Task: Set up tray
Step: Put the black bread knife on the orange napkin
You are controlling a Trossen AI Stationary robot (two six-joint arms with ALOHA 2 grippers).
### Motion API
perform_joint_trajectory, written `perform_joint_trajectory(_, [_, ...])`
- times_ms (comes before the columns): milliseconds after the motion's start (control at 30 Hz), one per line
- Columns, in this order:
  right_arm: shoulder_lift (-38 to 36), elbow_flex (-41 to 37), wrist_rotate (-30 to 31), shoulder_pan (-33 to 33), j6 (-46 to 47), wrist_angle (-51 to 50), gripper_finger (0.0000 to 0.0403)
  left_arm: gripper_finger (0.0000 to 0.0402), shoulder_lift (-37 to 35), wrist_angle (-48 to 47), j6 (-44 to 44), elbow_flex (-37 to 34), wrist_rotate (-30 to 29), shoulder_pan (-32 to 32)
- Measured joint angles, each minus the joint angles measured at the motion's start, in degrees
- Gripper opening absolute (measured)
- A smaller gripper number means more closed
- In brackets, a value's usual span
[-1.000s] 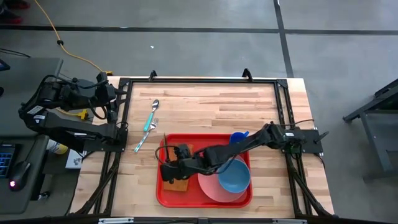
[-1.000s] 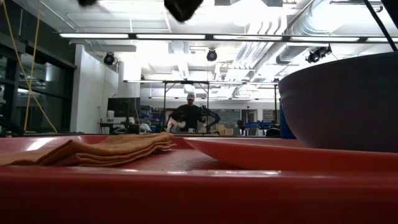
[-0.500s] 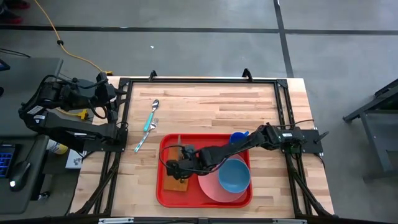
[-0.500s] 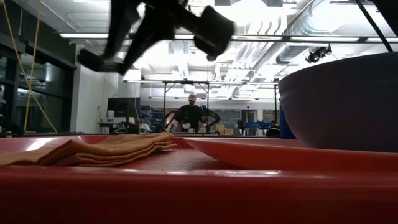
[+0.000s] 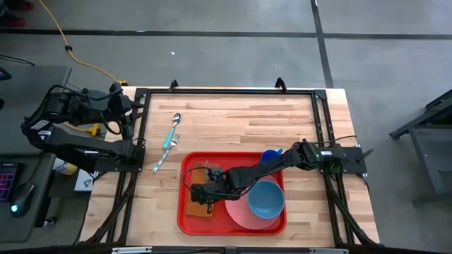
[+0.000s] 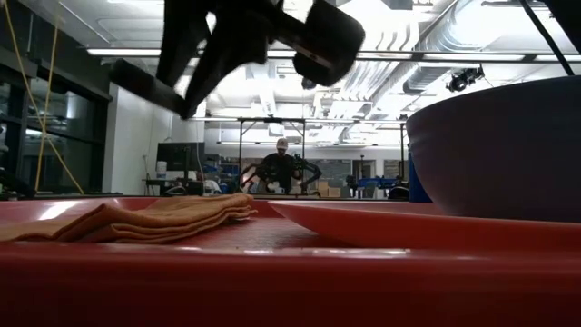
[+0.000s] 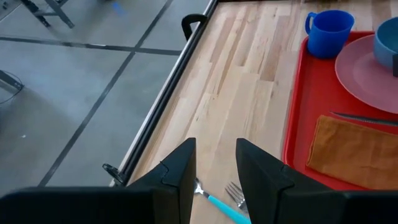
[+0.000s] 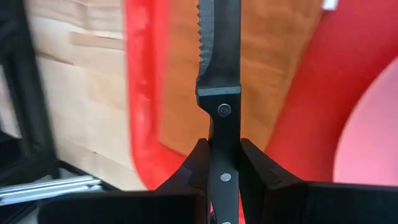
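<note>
From above, the red tray (image 5: 233,222) lies at the table's near edge; the right arm stretches low across it, its gripper (image 5: 205,192) over the napkin (image 5: 200,209). The left arm waits folded off the table's left edge.

Right wrist: fingers clamp a black knife (image 8: 219,56) above the napkin.

Left wrist: the left gripper (image 7: 214,165) stands narrowly apart, holding nothing.

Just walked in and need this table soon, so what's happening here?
The right gripper holds a black serrated knife over the orange napkin on the red tray, which already carries a pink plate and blue bowl. The left arm waits beside the table; fork and spoon lie outside.
</note>
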Motion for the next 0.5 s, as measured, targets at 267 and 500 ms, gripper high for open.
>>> perform_joint_trajectory(267, [0.00, -6.99, -2.52, -0.69, 2.00, 8.28, 0.0028, 0.0145, 0.00, 0.00, 0.02, 0.00, -0.13, -0.01])
perform_joint_trajectory(500, [0.02, -9.04, -3.19, -2.30, 2.07, 10.94, 0.0028, 0.0145, 0.00, -0.04, 0.02, 0.00, -0.14, -0.01])
